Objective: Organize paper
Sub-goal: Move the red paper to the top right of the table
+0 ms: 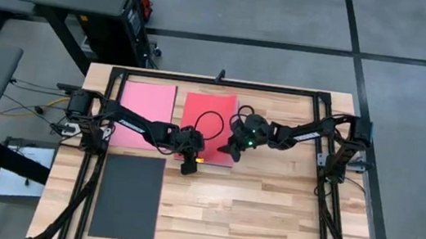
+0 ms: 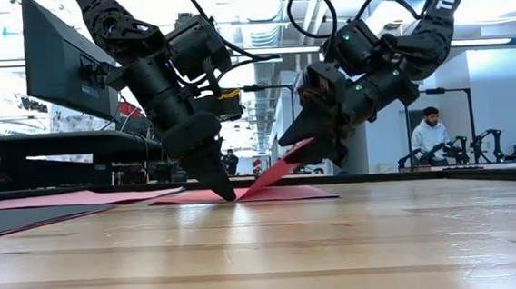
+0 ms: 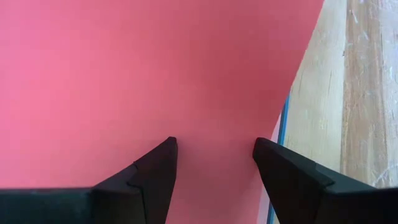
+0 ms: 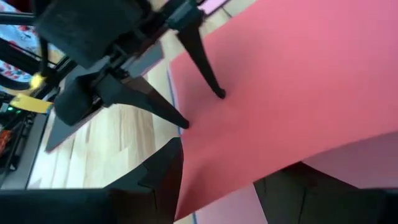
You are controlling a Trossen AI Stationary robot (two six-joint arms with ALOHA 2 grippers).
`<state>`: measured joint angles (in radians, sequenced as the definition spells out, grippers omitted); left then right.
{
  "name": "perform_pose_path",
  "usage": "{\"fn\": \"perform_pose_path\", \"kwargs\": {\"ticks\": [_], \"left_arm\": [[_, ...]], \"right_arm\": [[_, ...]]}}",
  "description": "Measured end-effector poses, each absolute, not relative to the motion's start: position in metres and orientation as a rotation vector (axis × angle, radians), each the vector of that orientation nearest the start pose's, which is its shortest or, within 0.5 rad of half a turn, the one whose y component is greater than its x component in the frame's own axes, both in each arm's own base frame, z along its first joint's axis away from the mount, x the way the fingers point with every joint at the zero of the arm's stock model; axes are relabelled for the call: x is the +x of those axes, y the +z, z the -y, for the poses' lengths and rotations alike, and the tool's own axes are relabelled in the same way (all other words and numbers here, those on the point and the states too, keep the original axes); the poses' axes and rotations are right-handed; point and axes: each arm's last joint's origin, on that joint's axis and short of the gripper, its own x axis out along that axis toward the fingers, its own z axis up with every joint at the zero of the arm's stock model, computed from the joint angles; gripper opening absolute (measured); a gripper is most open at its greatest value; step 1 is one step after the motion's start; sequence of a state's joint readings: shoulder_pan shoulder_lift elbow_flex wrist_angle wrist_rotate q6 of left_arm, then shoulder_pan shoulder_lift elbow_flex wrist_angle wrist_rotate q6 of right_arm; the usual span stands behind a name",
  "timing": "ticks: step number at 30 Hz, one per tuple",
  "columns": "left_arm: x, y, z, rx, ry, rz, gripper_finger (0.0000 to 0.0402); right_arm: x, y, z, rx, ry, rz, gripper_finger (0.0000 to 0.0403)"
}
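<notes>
Low view warns you: right pincer [image 2: 305, 147] is closing on the red sheet [image 2: 273, 171]'s raised corner; left pincer [image 2: 223, 191], open, pins it; pulling could crease it.

High view: overhead, straight down, whole table [image 1: 266, 217]. Low view: tabletop level, facing the far room. Wrist views: very close above the red sheet [image 3: 155, 68], which all four share.
</notes>
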<state>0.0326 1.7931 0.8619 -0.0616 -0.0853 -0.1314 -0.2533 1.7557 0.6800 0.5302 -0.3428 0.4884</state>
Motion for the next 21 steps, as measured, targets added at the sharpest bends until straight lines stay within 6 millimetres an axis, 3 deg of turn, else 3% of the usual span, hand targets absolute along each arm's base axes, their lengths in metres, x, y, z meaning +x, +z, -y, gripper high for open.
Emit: {"fn": "perform_pose_path", "kwargs": {"ticks": [5,13,21], "left_arm": [[0.325,0.119,-0.013,-0.094,0.173,-0.984,0.0201],[0.325,0.122,-0.014,-0.095,0.172,-0.974,0.0201],[0.321,0.148,-0.014,-0.076,0.184,-0.986,0.0201]], "right_arm": [[0.311,0.126,0.072,0.642,-0.049,-0.536,0.0117],[0.31,0.127,0.076,0.64,-0.058,-0.527,0.0009],[0.312,0.13,0.077,0.632,-0.051,-0.494,0.0001]]}}
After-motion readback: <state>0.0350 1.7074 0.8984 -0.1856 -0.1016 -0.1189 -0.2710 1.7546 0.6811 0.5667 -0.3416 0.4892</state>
